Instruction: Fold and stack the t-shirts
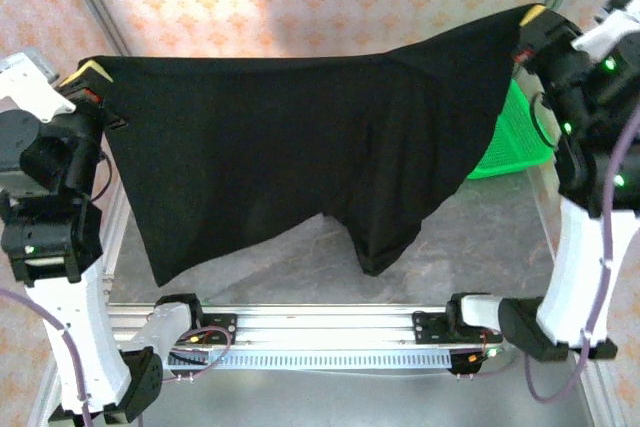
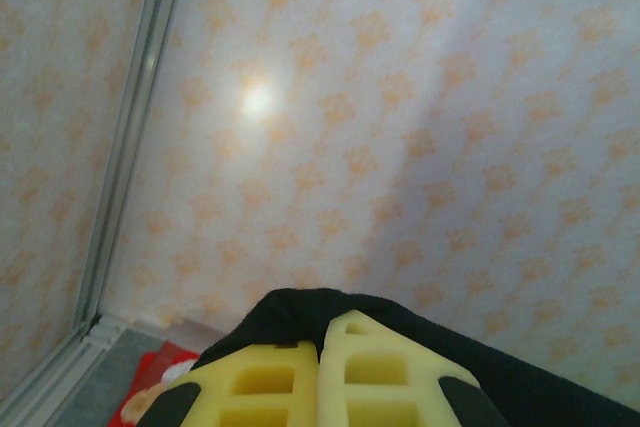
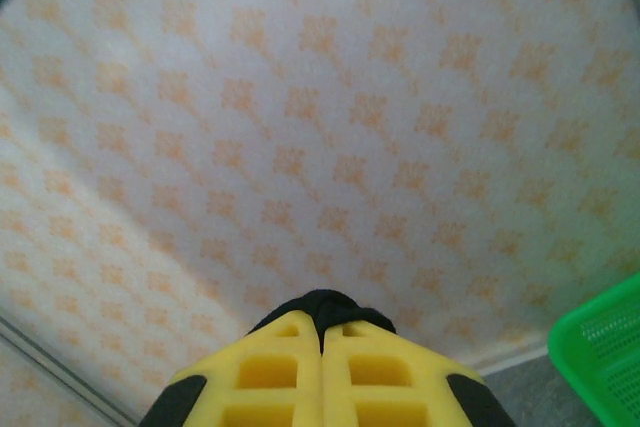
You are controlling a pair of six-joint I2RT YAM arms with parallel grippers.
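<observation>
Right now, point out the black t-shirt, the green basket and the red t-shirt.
black t-shirt [image 1: 300,147]: top external view, middle of the hanging cloth.
green basket [image 1: 515,142]: top external view, its mesh wall.
red t-shirt [image 2: 158,365]: left wrist view, red cloth at lower left.

— Where do we have the large t-shirt [image 1: 300,137]?
— We see it spread above the bench [image 1: 490,237], one top corner in the left jaws at far left, the other in the right jaws at far right.
— And behind it?
— We find the basket [image 1: 515,142] on the bench, behind its right edge. The smaller t-shirt [image 2: 150,377] lies below the left jaws.
</observation>
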